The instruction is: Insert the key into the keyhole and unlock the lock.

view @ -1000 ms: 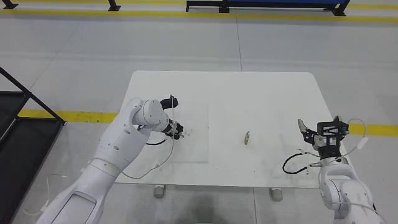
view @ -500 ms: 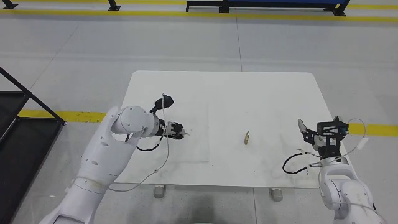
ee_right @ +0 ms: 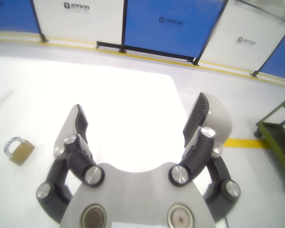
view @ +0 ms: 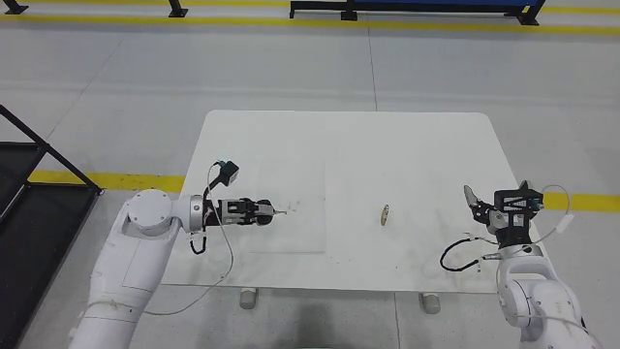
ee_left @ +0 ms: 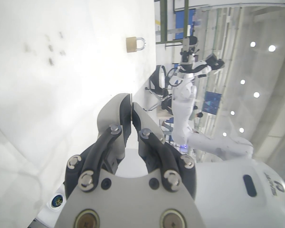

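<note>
Between left fingers [ee_left: 112, 112] sits the key [ee_left: 131, 97] — a sliver.

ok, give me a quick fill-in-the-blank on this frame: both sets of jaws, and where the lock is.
1. The right gripper has its jaws ____.
2. The left gripper has its jaws ____ on the key.
3. The lock lies on the table ____ the two grippers.
Missing words: open; shut; between.
</note>
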